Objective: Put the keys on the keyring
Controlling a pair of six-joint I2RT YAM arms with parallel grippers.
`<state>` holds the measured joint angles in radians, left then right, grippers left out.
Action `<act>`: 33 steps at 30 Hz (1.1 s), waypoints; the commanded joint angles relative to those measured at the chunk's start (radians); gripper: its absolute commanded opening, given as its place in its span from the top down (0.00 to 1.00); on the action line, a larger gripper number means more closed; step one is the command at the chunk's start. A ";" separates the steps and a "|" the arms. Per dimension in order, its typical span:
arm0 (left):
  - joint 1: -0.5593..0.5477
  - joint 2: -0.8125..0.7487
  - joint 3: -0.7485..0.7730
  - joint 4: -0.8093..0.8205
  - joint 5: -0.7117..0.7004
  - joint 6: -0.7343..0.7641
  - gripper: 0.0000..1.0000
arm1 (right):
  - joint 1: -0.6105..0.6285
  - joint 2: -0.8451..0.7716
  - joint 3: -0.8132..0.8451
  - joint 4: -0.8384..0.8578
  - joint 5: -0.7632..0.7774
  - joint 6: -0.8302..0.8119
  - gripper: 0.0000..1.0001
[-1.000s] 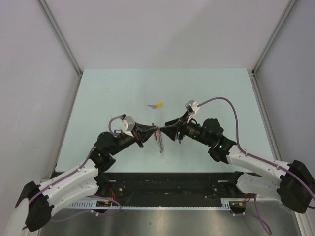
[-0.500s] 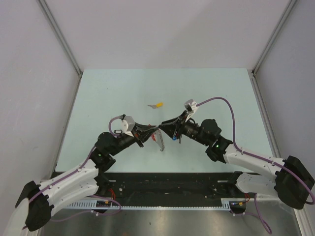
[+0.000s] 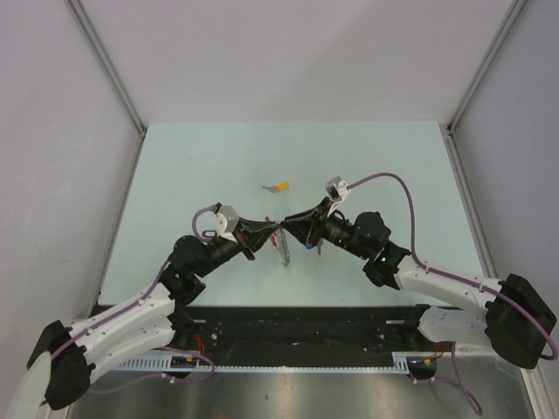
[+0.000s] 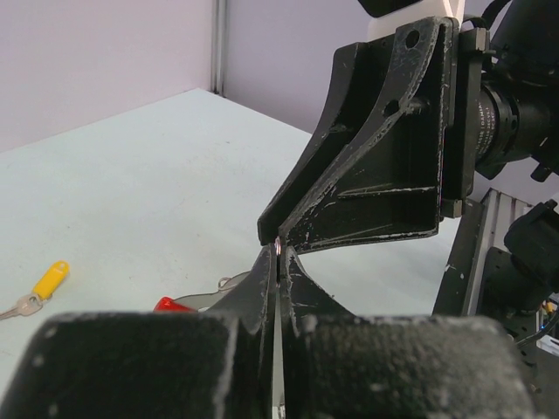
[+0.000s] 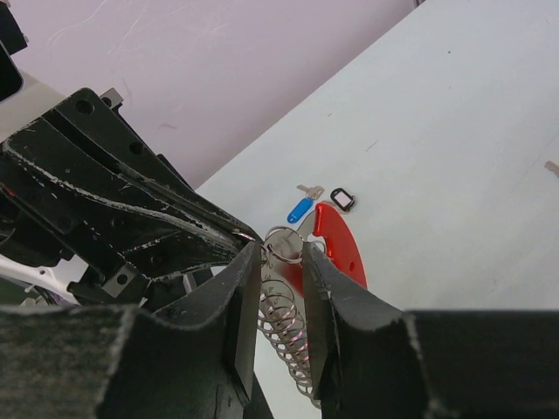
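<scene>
The right gripper (image 5: 281, 262) has narrowed, jaws still apart around the keyring (image 5: 342, 249) that the left gripper (image 4: 278, 262) pinches. Only the right wrist view makes out the black tag (image 5: 342, 200).

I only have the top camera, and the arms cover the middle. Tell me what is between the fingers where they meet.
Observer: In the right wrist view, the top ring of the keyring sits between the right fingers. I cannot tell whether they touch it.
Operator: Now report the left side.
Observer: The left wrist view shows the left fingers shut flat on a thin sliver of that ring.
Operator: Find the blue key.
Observer: The blue key lies loose, off the ring, beside a small black loop tag.
</scene>
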<state>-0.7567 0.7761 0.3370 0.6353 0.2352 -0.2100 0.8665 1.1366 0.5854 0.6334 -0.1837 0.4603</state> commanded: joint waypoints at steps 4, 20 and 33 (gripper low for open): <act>-0.015 -0.009 -0.004 0.102 -0.037 -0.014 1.00 | 0.020 0.014 -0.002 0.046 0.010 -0.003 0.70; -0.059 0.043 -0.010 0.171 -0.047 0.008 1.00 | 0.034 0.040 -0.002 0.101 -0.017 0.017 0.82; -0.064 -0.015 -0.024 0.086 -0.051 0.015 1.00 | 0.003 -0.044 0.001 0.033 -0.026 -0.138 1.00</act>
<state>-0.8017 0.7979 0.3080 0.7105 0.1631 -0.2016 0.8753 1.1515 0.5789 0.6628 -0.1917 0.4179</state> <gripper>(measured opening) 0.006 0.009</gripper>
